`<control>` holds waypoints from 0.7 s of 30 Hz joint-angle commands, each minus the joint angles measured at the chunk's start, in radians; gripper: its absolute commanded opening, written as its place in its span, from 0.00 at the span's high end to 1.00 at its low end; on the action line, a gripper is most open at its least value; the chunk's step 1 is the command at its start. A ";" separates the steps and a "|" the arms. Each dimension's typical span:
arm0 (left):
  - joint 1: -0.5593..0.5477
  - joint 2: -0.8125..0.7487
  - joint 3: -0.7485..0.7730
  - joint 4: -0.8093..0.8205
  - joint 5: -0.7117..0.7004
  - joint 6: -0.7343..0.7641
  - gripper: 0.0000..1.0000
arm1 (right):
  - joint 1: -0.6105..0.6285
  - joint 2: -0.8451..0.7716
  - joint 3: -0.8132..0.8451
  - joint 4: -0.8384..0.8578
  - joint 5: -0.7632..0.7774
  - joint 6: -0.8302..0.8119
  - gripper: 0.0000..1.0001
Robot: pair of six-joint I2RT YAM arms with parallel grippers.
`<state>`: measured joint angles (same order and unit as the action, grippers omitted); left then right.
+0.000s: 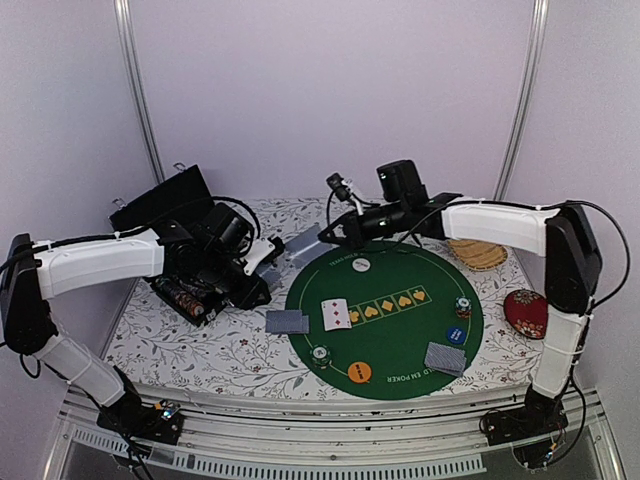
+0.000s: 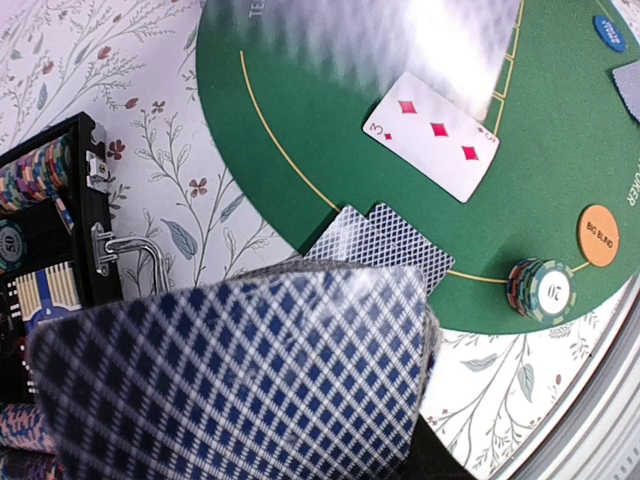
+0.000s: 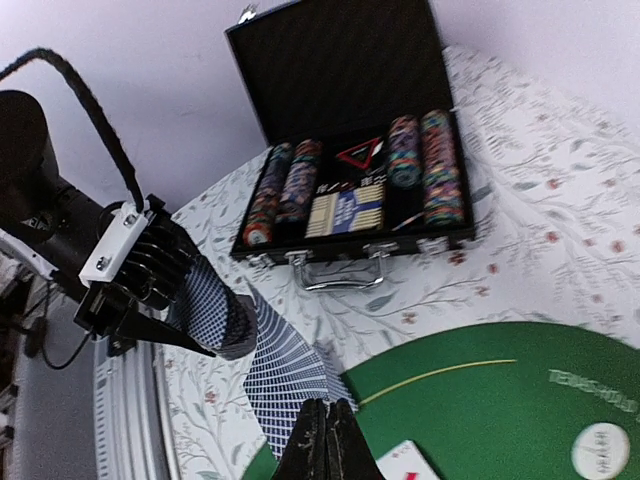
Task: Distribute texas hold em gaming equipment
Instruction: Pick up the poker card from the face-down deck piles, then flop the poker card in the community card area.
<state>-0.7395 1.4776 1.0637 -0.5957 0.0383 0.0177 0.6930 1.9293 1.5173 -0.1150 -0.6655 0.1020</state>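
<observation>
1. Two tools meet above the upper left rim of the green poker mat (image 1: 400, 345) in the overhead view.
2. Left tool (image 3: 170, 290): jaws partly apart and clamped on a deck (image 2: 240, 370) of blue-backed cards, held over the floral desk (image 1: 200, 350).
3. Right tool (image 3: 328, 440): jaws pressed fully together, pinching the edge of a single card (image 3: 285, 375) that is back-up and clear of the deck.
4. One three of diamonds (image 1: 336, 313) lies face up at the left centre of the mat.
5. Face-down card pairs: the left pair (image 1: 287, 321) overlaps the mat's left edge. The right pair (image 1: 445, 357) lies at the mat's lower right.
6. Chip stacks: the left stack (image 1: 320, 355) stands at the lower left of the mat, and the right stack (image 1: 462, 306) stands near its right edge.
7. Marker discs:
   - The white disc (image 1: 361, 265) is near the top of the mat.
   - The blue disc (image 1: 456, 335) is between the right stack and the right pair.
   - The orange disc (image 1: 360, 372) is at the bottom, just beside the left stack.
8. The black case (image 3: 350, 60) stands open on the desk, left of the mat in the overhead view, with rows of chips inside.
</observation>
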 commanded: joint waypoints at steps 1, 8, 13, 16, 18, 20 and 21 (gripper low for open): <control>-0.006 -0.024 -0.013 0.019 -0.004 0.000 0.60 | -0.045 -0.223 -0.100 -0.043 0.216 -0.234 0.98; -0.006 -0.019 -0.010 0.018 -0.003 -0.002 0.60 | -0.043 -0.339 -0.398 0.126 0.592 -0.722 0.98; -0.008 -0.025 -0.007 0.013 -0.002 -0.007 0.60 | 0.039 -0.245 -0.529 0.346 0.796 -1.097 0.99; -0.007 -0.029 -0.005 0.008 -0.005 -0.008 0.60 | 0.064 -0.164 -0.560 0.426 0.810 -1.217 0.98; -0.007 -0.031 -0.003 -0.006 -0.004 -0.015 0.60 | 0.076 -0.133 -0.571 0.404 0.797 -1.238 0.99; -0.007 -0.037 -0.007 -0.013 -0.012 -0.016 0.60 | 0.094 -0.131 -0.627 0.401 0.786 -1.289 0.99; -0.007 -0.040 -0.009 -0.013 -0.018 -0.014 0.59 | 0.101 -0.138 -0.655 0.397 0.762 -1.308 0.99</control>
<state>-0.7399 1.4700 1.0592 -0.5991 0.0364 0.0109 0.7696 1.7988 0.9352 0.2173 0.0822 -1.0332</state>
